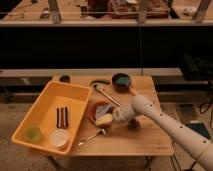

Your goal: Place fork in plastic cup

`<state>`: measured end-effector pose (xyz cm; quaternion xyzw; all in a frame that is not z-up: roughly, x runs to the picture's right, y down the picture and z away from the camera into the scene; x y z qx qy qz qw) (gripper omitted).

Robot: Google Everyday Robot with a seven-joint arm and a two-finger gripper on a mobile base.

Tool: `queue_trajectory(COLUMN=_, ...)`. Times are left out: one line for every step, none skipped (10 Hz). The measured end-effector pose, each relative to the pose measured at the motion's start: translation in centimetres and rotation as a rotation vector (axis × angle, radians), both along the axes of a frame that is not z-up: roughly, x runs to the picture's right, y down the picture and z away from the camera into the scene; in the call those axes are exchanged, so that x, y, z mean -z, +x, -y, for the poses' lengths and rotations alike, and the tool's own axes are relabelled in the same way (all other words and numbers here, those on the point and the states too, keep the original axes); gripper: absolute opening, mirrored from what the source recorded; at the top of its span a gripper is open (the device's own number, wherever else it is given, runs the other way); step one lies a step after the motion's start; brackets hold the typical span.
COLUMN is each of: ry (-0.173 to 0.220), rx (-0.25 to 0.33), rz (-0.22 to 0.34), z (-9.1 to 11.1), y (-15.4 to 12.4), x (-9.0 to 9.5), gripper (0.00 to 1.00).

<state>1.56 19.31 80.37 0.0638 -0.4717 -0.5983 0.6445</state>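
Observation:
The fork (91, 137), small and silver, lies on the wooden table (145, 140) just in front of the brown bowl (101, 113), to the right of the yellow tray. The plastic cup (34, 133), yellowish-green and translucent, stands in the tray's near left corner. My gripper (117, 119) hangs at the right rim of the brown bowl, up and to the right of the fork, on the pale arm that comes in from the lower right. It is open and I see nothing held in it.
The yellow tray (75, 95) also holds a cream-white cup (59, 138) and a dark object (62, 116). A larger long-handled utensil (106, 94), a green item (100, 81), a dark bowl (121, 80) and a small dark round thing (64, 78) lie toward the table's back.

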Motion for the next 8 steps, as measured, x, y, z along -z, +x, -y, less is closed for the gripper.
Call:
queue_trajectory(ry=-0.006, rx=-0.003, rz=0.001, z=-0.19, y=0.39, x=-0.12, gripper=0.80)
queue_trajectory(ry=-0.009, rx=-0.007, rz=-0.001, z=-0.25, y=0.74, x=-0.15, gripper=0.80)
queue_trajectory(ry=-0.011, rx=-0.010, rz=-0.003, z=-0.38, y=1.06, x=-0.19, gripper=0.79)
queue_trajectory(ry=-0.010, rx=-0.013, rz=-0.005, z=-0.36, y=1.21, x=-0.20, gripper=0.76)
queue_trajectory(ry=-0.009, rx=-0.016, rz=-0.006, z=-0.35, y=1.29, x=-0.22, gripper=0.63)
queue_trajectory(ry=-0.008, rx=-0.017, rz=-0.005, z=-0.35, y=1.24, x=-0.25, gripper=0.59)
queue_trajectory(ry=-0.006, rx=-0.016, rz=-0.005, z=-0.27, y=1.17, x=-0.24, gripper=0.57)
queue_trajectory(ry=-0.004, rx=-0.014, rz=-0.008, z=-0.17, y=1.12, x=-0.22, gripper=0.57)
